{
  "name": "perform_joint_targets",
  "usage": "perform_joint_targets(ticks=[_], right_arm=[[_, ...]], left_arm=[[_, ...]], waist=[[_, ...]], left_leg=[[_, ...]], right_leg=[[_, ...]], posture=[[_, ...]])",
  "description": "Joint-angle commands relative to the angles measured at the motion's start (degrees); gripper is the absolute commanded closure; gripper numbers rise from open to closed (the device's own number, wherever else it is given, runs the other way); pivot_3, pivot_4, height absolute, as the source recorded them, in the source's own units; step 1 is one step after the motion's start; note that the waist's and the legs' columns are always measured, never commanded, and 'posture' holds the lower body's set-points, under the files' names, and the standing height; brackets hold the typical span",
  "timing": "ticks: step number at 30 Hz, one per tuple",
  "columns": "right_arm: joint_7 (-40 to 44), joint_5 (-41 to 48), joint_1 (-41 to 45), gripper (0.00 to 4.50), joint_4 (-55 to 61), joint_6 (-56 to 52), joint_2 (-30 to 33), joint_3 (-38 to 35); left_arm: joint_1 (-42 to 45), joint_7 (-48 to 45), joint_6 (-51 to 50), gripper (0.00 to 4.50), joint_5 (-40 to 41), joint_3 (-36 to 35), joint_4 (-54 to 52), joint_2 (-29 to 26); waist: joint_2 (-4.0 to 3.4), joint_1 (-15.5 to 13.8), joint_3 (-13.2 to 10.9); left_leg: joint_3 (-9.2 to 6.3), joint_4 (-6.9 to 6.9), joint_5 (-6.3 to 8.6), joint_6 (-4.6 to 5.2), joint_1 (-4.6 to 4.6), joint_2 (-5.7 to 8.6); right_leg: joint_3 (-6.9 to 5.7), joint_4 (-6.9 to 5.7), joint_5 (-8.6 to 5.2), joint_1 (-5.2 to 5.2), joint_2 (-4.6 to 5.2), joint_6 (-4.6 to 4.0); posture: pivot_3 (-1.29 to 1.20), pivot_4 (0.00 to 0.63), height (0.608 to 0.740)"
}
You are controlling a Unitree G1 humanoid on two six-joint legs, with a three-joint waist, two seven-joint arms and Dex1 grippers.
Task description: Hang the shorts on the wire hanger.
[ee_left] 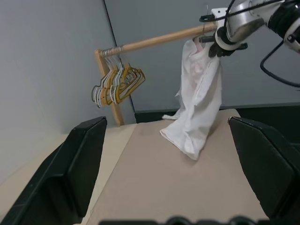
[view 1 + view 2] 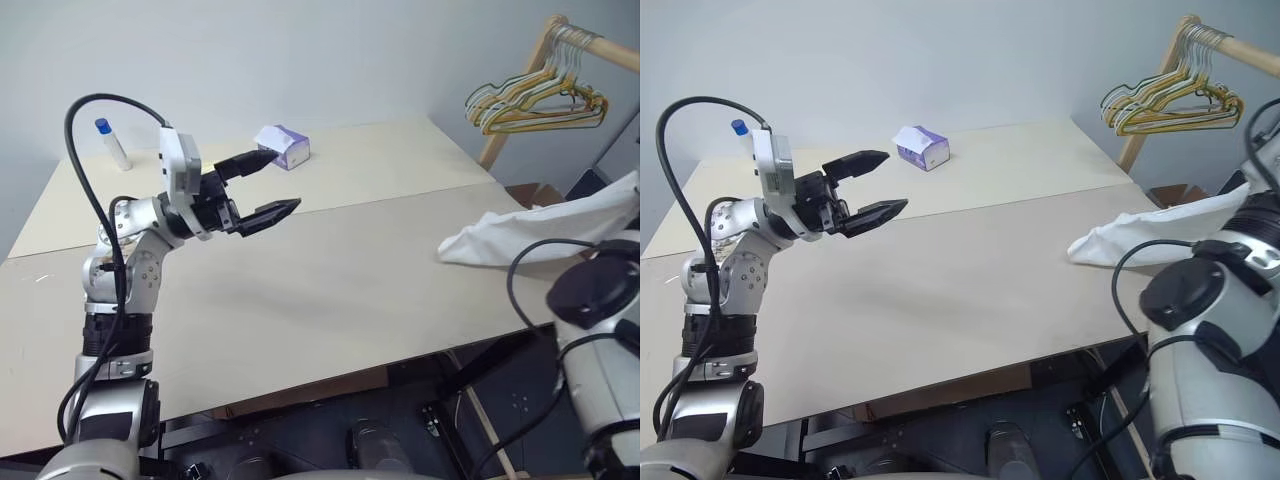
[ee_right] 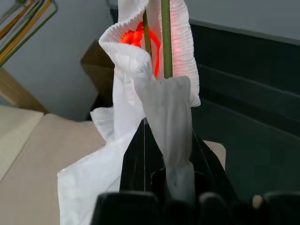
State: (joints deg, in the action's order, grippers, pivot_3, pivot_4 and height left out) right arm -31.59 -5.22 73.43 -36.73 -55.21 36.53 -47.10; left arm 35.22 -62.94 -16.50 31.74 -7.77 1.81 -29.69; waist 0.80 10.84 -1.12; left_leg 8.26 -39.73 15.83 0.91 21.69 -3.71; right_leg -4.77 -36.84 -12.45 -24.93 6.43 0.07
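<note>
The white shorts hang at the table's right edge, their lower end resting on the tabletop. My right gripper is shut on their gathered waistband, held up close under the wooden rail. In the right wrist view two thin olive-green rods of the wire hanger run up through the waistband; I cannot tell whether the fingers pinch the wire too. The left wrist view shows the shorts dangling from that gripper. Over the table's left half, my left gripper is open with nothing between its fingers, pointing toward the right.
A bunch of pale yellowish and grey hangers hangs on the wooden rack beyond the table's far right corner. A purple-and-white tissue box and a small blue-capped bottle stand at the back of the beige table.
</note>
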Motion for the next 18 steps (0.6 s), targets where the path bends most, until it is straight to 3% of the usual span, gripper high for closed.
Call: perform_joint_targets(ticks=[1,10,18], right_arm=[[-2.7,3.1,3.4,4.50,-5.0,5.8,4.6,-0.4],[-7.6,11.8,4.0,4.50,-14.8,4.5,7.5,-3.6],[-9.7,15.9,1.1,4.50,-18.9,6.4,9.6,-3.4]], left_arm=[[0.1,0.6,-0.3,0.02,2.1,-1.5,-2.7,-0.6],[-1.0,1.0,-0.2,0.02,2.5,-1.1,-3.8,-0.8],[-1.3,0.6,-0.4,0.02,2.7,-0.9,-4.1,-1.0]], waist=[[-0.03,0.0,0.0],[-0.21,-0.2,-0.1],[-0.27,-0.5,-0.2]], left_leg=[[0.01,0.00,0.02,0.03,-0.01,0.00],[0.20,0.23,0.29,0.49,-0.81,-0.01],[0.24,0.36,0.11,0.17,-0.81,0.00]], right_leg=[[0.02,0.01,0.00,0.02,0.00,0.01],[0.25,0.15,-0.20,0.67,-0.02,0.40],[0.54,0.30,-0.15,0.69,-0.03,0.36]], posture=[[-0.15,0.000,0.740],[-0.14,0.000,0.740],[-0.14,0.000,0.740]])
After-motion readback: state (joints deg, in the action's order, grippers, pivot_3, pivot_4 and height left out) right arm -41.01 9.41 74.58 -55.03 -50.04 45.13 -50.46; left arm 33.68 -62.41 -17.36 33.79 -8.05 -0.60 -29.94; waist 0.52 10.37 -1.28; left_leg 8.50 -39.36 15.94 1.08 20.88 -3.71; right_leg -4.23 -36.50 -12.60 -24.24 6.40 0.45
